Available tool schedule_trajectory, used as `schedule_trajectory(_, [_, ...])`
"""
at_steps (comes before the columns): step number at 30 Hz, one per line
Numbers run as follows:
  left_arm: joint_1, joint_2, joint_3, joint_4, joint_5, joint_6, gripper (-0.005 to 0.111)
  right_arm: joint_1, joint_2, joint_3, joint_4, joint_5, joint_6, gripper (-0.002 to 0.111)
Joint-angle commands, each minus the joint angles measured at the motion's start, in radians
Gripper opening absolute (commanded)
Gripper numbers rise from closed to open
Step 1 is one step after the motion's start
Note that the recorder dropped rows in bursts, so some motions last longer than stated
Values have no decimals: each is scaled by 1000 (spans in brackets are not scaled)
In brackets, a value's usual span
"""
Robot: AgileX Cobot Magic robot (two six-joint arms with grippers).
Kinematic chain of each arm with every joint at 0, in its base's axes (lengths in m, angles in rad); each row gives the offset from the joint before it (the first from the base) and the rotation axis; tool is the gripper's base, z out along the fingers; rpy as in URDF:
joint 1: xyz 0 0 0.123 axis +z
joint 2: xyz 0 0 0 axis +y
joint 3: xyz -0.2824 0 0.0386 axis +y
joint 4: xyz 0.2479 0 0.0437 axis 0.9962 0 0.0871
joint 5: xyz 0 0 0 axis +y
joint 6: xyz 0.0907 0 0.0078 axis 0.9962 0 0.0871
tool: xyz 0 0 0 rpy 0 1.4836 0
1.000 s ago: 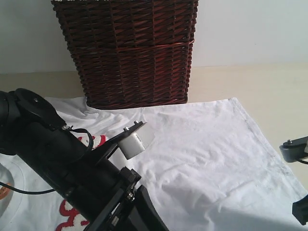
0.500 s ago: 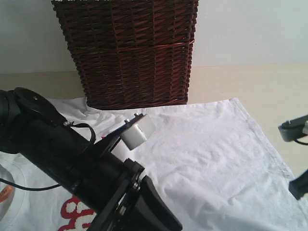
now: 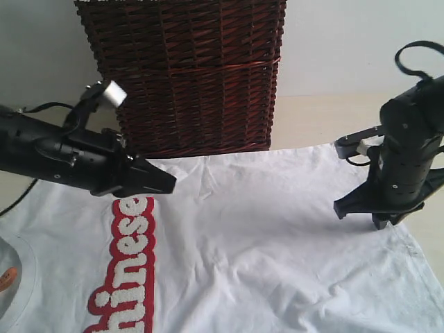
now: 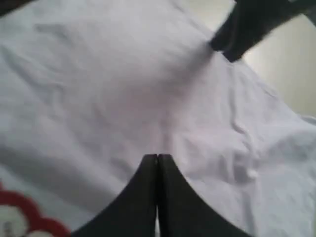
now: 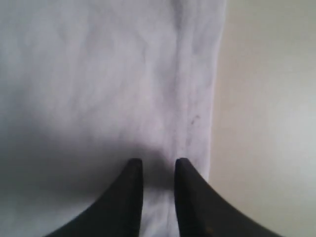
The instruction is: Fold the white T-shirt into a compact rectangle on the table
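Cream table (image 3: 361, 118) carries the T-shirt (image 3: 263, 243), spread flat before the basket (image 3: 187, 76). Left gripper (image 4: 157, 160) hangs pinched together near the basket's front. Right gripper (image 5: 157, 164), slightly parted, sits over the cloth's edge rightward, perhaps touching. A one-sided pull there could drag it askew.

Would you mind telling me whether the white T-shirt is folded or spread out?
Spread out: the white T-shirt lies flat across the table, red-edged lettering exposed, no folded-over edge visible.
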State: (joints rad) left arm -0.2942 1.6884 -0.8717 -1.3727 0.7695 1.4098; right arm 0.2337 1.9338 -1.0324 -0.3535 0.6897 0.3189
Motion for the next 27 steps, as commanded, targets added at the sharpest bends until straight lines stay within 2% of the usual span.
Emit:
schedule_trajectory(1, [47, 13, 0, 12, -243, -119, 0, -1, 109, -61, -212, -5, 207, 23])
schedule_trajectory(4, [64, 37, 4, 33, -299, -144, 0, -10, 165, -82, -253, -3, 206, 23])
schedule_trajectory(10, [65, 83, 10, 33, -450, -151, 0, -44, 207, -108, -192, -4, 191, 23])
schedule_trajectory(13, [65, 97, 2, 59, -458, -149, 2, -36, 184, -128, -88, -4, 82, 23])
schedule_trajectory(16, [65, 111, -28, 137, -374, -149, 15, -37, 150, -142, 83, 10, -97, 27])
schedule_trajectory(19, [65, 113, -82, 375, -232, -167, 36, -37, 97, -142, 140, 57, -156, 33])
schedule_trajectory(20, [63, 107, -111, 516, -141, -179, 47, -37, 73, -142, 140, 73, -158, 35])
schedule_trajectory(22, [52, 87, -142, 826, -9, -241, 59, -37, 18, -142, 136, 93, -162, 38])
schedule_trajectory(23, [38, 74, -151, 1042, 70, -330, 63, -37, -13, -142, 131, 94, -161, 39])
schedule_trajectory(25, [31, 50, -151, 1229, 124, -455, 69, -37, -68, -142, 131, 92, -161, 41])
schedule_trajectory(26, [31, 32, -151, 1314, 169, -547, 76, -37, -123, -142, 135, 87, -169, 41])
schedule_trajectory(27, [31, 27, -151, 1319, 206, -554, 82, -37, -146, -142, 135, 88, -169, 41])
